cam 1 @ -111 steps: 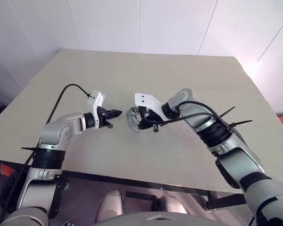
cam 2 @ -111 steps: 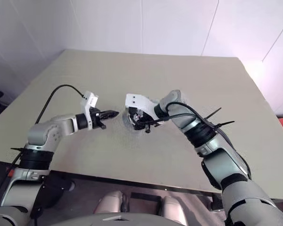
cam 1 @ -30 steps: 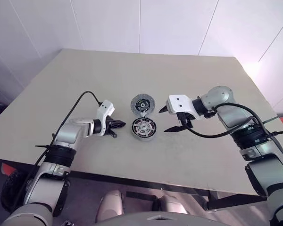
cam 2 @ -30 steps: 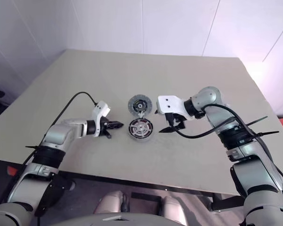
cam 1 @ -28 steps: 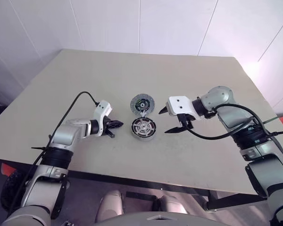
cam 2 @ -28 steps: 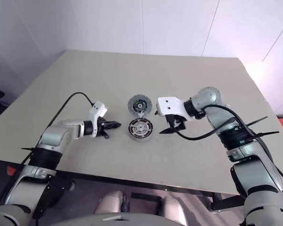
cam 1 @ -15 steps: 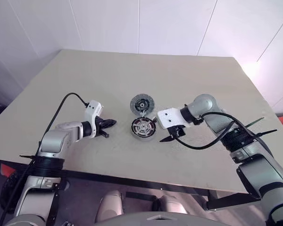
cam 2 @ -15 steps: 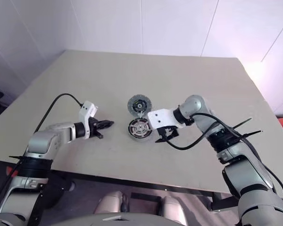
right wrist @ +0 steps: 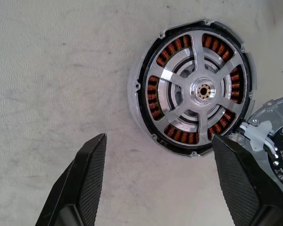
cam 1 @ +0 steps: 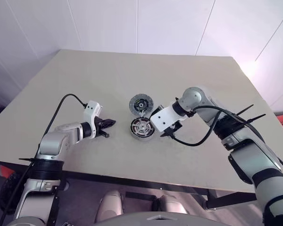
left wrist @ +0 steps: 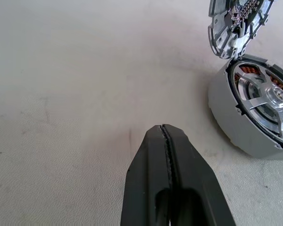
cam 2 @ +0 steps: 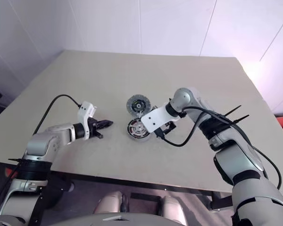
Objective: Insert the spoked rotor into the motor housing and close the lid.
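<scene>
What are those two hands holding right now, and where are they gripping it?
Nothing. The left hand is shut on nothing above the table. The right hand hangs open over the motor housing, with the spoked rotor already inside.

Beige, faintly speckled desk (cam 1: 188,80) under white panelled walls (cam 1: 170,23). Silver six-spoked rotor (right wrist: 198,90) inside a light grey housing (left wrist: 226,110), with copper-orange windings showing between the spokes and a thin black ring round them; grey lid (cam 1: 141,103) beside it, dark at the centre with fine radial lines. Matt black fingers, finely cross-hatched on the inner pads, on both the left pincer (left wrist: 165,141) and the right pincer (right wrist: 158,176); white camera housings and black cables on silver-grey arms.
</scene>
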Controlling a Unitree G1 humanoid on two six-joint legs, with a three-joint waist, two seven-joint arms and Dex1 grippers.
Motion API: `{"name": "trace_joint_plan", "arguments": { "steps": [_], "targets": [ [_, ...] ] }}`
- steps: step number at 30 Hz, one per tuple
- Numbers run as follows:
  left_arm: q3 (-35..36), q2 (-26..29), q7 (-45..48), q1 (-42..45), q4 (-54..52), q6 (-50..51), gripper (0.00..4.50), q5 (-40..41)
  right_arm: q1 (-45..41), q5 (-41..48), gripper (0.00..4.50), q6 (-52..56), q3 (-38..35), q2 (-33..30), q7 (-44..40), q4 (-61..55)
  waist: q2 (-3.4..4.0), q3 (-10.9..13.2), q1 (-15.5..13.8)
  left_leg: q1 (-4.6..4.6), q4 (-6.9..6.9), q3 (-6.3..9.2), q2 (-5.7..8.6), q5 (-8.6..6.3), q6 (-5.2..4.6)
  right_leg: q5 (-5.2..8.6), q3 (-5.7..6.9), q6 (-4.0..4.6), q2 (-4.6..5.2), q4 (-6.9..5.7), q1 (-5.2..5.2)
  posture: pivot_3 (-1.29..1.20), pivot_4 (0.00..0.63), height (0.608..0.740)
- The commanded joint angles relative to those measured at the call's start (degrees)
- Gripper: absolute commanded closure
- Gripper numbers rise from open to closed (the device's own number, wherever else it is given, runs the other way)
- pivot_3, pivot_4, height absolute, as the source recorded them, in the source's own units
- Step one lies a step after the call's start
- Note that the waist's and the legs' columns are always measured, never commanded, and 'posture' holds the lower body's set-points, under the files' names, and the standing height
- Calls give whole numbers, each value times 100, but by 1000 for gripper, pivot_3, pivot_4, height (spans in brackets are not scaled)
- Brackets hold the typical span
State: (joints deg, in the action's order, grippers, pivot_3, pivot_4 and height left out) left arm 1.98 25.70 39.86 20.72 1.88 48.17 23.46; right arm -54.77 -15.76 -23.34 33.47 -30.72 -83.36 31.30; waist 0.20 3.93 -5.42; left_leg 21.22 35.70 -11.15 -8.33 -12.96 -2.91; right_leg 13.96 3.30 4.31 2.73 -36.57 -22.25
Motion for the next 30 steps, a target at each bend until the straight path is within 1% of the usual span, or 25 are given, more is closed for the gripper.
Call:
{"name": "trace_joint_plan", "arguments": {
  "steps": [1,10,18,25,26,27,28,29,30],
  "targets": [
    [124,18,-49,41,-221,-47,4500,95,-293,-161,500,-477,97,52,4,222,-1,0,-1,0,0,0,0,0,0,0,0,0,0,0,0,0,0,740],
    [154,21,-135,-21,-255,-85,4500,133,-424,-469,500,-1168,272,61,-26,719,-1,1,8,3,8,0,-1,-3,-5,0,0,0,0,-2,0,0,0,740],
    [146,0,-175,-5,-241,-92,4500,152,-584,-625,500,-1357,262,189,117,1008,-1,1,8,4,10,0,-1,-3,-5,0,0,0,0,-3,0,0,0,740],
    [160,-1,-193,17,-198,-129,4500,152,-454,-667,500,-1446,313,239,104,895,-1,1,9,4,11,0,-2,-3,-5,0,0,0,0,-4,0,0,0,740],
    [164,1,-195,16,-195,-134,4500,150,-438,-670,891,-1455,318,236,111,883,-1,1,9,4,11,0,-1,-3,-5,0,0,0,0,-4,0,0,0,740],
    [168,5,-196,17,-190,-139,4500,149,-419,-669,1095,-1465,322,232,113,864,-1,1,9,4,11,0,-1,-3,-5,0,0,0,0,-4,0,0,0,740],
    [173,9,-200,14,-192,-140,4500,148,-393,-656,1479,-1466,323,225,105,825,-1,1,8,4,11,0,-2,-3,-5,0,0,0,0,-4,0,0,0,740],
    [176,13,-203,17,-189,-140,4500,147,-377,-649,1698,-1466,325,221,103,798,-1,1,9,3,11,0,-2,-3,-5,0,0,0,0,-4,0,0,0,740],
    [178,16,-205,19,-190,-141,4500,148,-367,-646,2137,-1472,325,218,112,777,-1,1,8,2,11,0,-2,-3,-5,0,0,0,0,-4,1,0,0,740]
  ]
}}
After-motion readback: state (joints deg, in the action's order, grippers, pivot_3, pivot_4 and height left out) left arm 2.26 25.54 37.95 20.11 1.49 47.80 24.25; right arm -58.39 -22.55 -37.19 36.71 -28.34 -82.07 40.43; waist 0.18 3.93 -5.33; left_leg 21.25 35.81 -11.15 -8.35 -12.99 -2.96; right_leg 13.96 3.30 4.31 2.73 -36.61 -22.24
